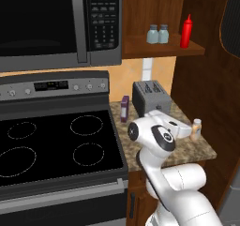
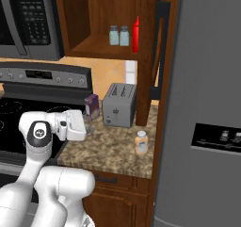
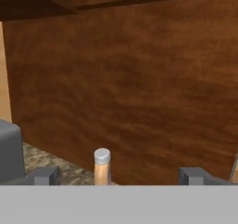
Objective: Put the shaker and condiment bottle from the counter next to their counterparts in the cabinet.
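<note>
Speckled granite counter (image 2: 113, 150) w/ slim tan condiment bottle (image 2: 141, 142) (pale cap), upright.

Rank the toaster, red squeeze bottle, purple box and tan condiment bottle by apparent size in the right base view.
1. toaster
2. purple box, about equal to the condiment bottle; not ranked apart.
3. red squeeze bottle

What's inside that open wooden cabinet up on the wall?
On the cabinet shelf stand two shakers side by side and a red squeeze bottle. The space above the shelf is cut off from view.
</note>
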